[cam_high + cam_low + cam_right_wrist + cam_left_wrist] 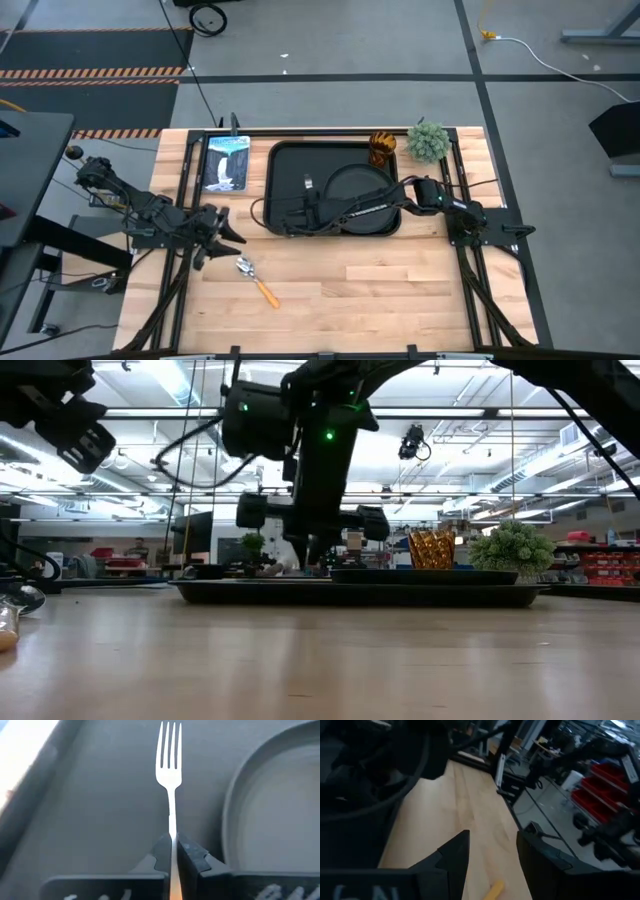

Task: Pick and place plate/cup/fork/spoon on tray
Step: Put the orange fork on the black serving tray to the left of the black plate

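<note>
The black tray lies at the table's far middle, with the round black plate on its right half. My right gripper reaches over the tray's left half and is shut on the fork, whose tines point to the far edge. The amber cup stands at the tray's far right corner; whether it is on the tray or beside it I cannot tell. The spoon lies flat on the table near the tray's left corner. My left gripper is open and empty, just left of the spoon's bowl. My right gripper pinches the fork's thin silver neck between its two fingers, well back from the tines. The fingers lie along the fork. The fork runs straight ahead of them, low over the tray's floor. Whether the tines touch the floor I cannot tell.
A small green potted plant stands at the far right, beside the cup. A blue picture card lies left of the tray. Bare wood stretches along the table's near side.
</note>
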